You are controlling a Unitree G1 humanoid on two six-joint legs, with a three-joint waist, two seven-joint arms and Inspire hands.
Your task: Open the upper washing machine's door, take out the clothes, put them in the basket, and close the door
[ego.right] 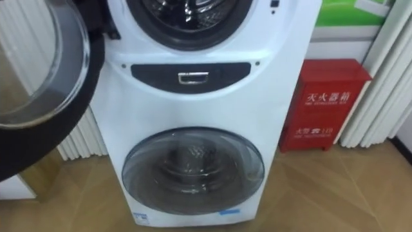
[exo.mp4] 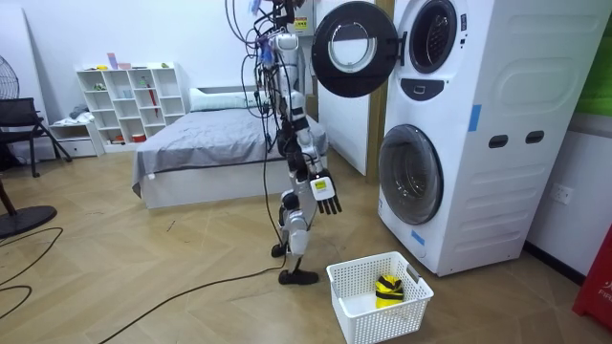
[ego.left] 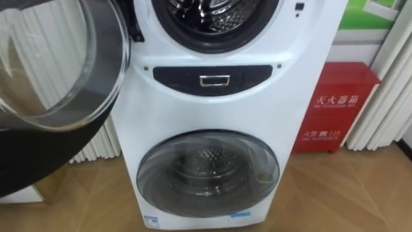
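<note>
While the robot faces the washing machine [ego.left: 257, 109], upper door [ego.left: 58, 64] open at 10 o'clock, its right hand [exo.mp4: 326, 188] hangs with fingers released, and yellow-black clothes [exo.mp4: 388, 287] lie in the basket [exo.mp4: 363, 320] at 5 o'clock from that hand.

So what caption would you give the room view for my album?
Humanoid robot facing a stacked washing machine, its upper door swung open, a white basket on the floor nearby.

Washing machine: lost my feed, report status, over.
Right hand open, empty, hanging low. Upper door swung open; drum contents too dark to tell. Yellow-black item in basket. Approach unobstructed.
</note>
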